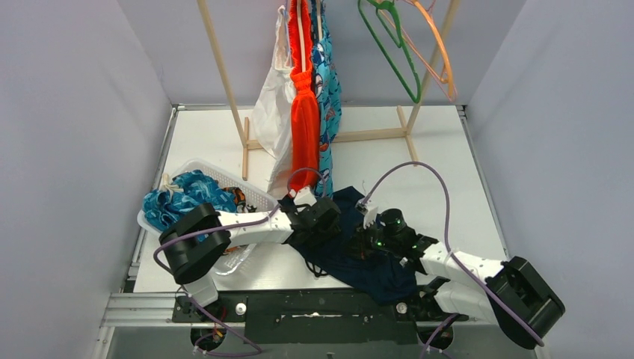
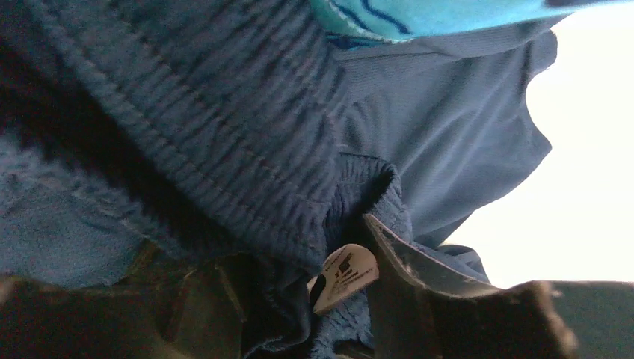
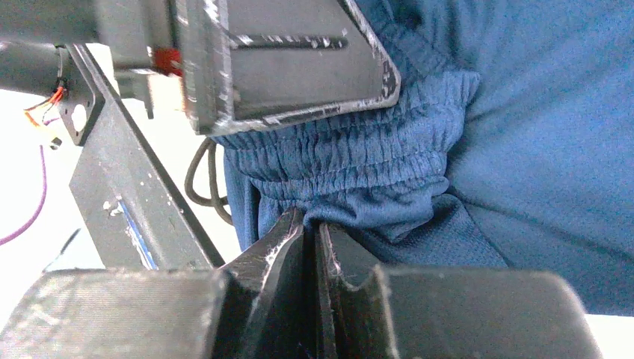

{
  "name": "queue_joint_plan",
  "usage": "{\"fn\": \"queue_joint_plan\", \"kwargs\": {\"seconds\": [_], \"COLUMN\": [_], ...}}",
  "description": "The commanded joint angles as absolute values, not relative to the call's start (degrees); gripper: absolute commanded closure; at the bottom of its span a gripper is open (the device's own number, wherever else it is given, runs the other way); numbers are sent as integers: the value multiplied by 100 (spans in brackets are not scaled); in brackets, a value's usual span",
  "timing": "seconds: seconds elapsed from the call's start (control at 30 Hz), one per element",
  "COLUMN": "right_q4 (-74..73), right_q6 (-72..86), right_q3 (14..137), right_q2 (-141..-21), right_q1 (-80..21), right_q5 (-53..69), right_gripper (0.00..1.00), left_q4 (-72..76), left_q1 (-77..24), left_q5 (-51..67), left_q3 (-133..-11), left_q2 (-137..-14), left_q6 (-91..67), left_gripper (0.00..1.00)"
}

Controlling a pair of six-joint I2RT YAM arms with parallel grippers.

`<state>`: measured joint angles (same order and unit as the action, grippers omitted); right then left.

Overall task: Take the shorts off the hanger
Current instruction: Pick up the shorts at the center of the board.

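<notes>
Pale grey walls (image 1: 75,112) enclose a white tabletop (image 1: 441,149) on three sides. A light wooden rack (image 1: 221,67) stands at the far end, its feet on the surface. A metal rail (image 1: 142,308) runs along the near edge. Lighting is even.

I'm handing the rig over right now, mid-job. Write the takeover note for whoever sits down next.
Left hand: open, with the waistband of the navy shorts between its fingers.
Right hand: shut, pinching the same pair just below the waistband.
Navy pair: off its hanger, lying on the table between the arms.
Done: blue patterned shorts lie in the basket; green hanger and orange hanger hang bare.
Left: orange shorts and teal shorts hang on the rack.
</notes>
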<state>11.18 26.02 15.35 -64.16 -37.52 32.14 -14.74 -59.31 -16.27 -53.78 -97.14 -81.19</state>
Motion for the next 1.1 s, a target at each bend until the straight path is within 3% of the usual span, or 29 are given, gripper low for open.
{"fn": "queue_joint_plan", "kwargs": {"seconds": [0.0, 0.1, 0.13, 0.2, 0.33, 0.5, 0.8, 0.93, 1.07], "right_q4": [1806, 1695, 1595, 1286, 472, -473, -628, -374, -625], "right_q6": [2406, 2343, 2343, 2322, 2406, 2631, 2815, 2731, 3041], "right_q3": [1400, 1386, 1409, 1467, 1731, 2102, 2317, 2392, 2601], "right_q2": [-5877, -5455, -5299, -4995, -4384, -3783, -3327, -3586, -4050], "right_q1": [-3890, -3901, -3901, -3889, -3880, -3852, -3815, -3802, -3798], "right_q5": [2870, 2414, 2210, 1813, 672, -1021, -2043, -1350, -1439], "right_gripper": [91, 79, 75, 69, 46, 35, 29, 26, 26], "left_q4": [-2274, -2411, -2496, -2646, -2494, -1828, -2593, -2973, -2846], "left_q1": [-6198, -6263, -6278, -6291, -6379, -6547, -6501, -6381, -6311], "left_q5": [-1712, -1811, -1888, -2099, -2533, -3065, -3484, -2885, -1487], "left_q3": [-5730, -5797, -5833, -5905, -5884, -5405, -6035, -6806, -7194], "left_q2": [-10046, -10016, -9962, -9776, -9084, -7652, -5991, -6053, -6365], "left_q6": [-7955, -7813, -7781, -7706, -7238, -6612, -5321, -4491, -3271], "left_gripper": [64, 97, 100, 100, 100, 100, 100, 100, 100]}}
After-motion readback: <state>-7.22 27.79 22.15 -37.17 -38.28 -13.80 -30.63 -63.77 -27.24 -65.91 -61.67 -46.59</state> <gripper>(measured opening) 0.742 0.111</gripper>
